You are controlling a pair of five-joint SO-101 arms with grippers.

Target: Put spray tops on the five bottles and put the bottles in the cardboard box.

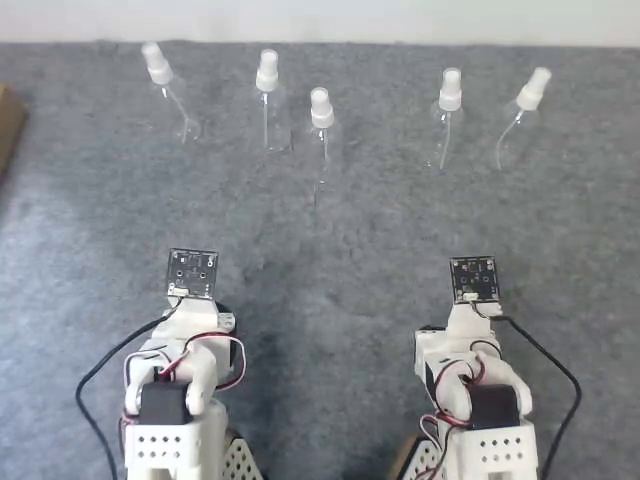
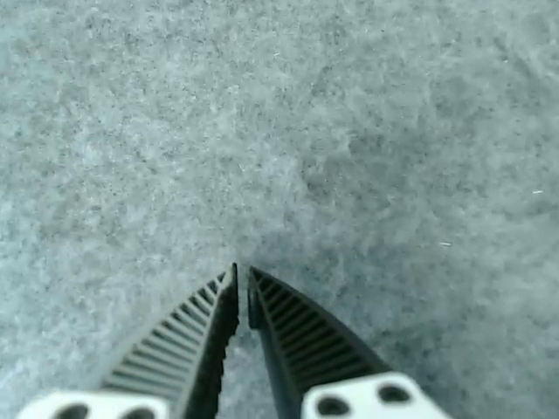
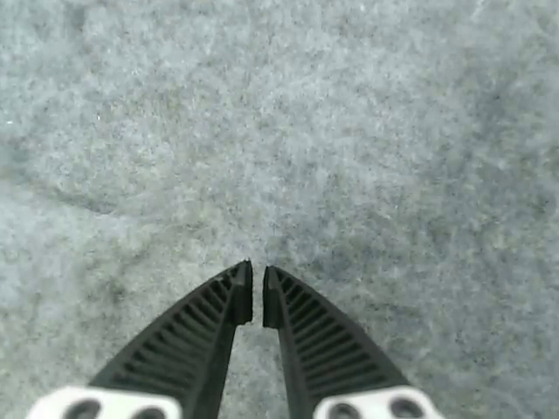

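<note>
At the far edge of the table (image 1: pixel 330 260), at twelve o'clock and well apart from the left gripper (image 2: pixel 242 272) and right gripper (image 3: pixel 257 266), both clenched empty, stand five spray-topped bottles (image 1: pixel 322 125).

Bench (image 1: pixel 330 240) is covered in mottled grey felt, flecked lighter and darker. Five bottles (image 1: pixel 180 110) (image 1: pixel 272 125) (image 1: pixel 324 150) (image 1: pixel 443 135) (image 1: pixel 512 135) are seen as clear and colourless. Spray tops (image 1: pixel 157 62) (image 1: pixel 267 70) (image 1: pixel 321 107) (image 1: pixel 451 90) (image 1: pixel 534 90) are white. Left hand (image 2: pixel 242 278) and right hand (image 3: pixel 258 271): fingers (image 2: pixel 297 340) are black, with a ribbed pattern moulded on the inner faces and white mounts behind. Arm bodies (image 1: pixel 170 440) (image 1: pixel 490 450) are white, fitted with black motor blocks; red and black wires are run over them. Cardboard box (image 1: pixel 8 120) is brown.
</note>
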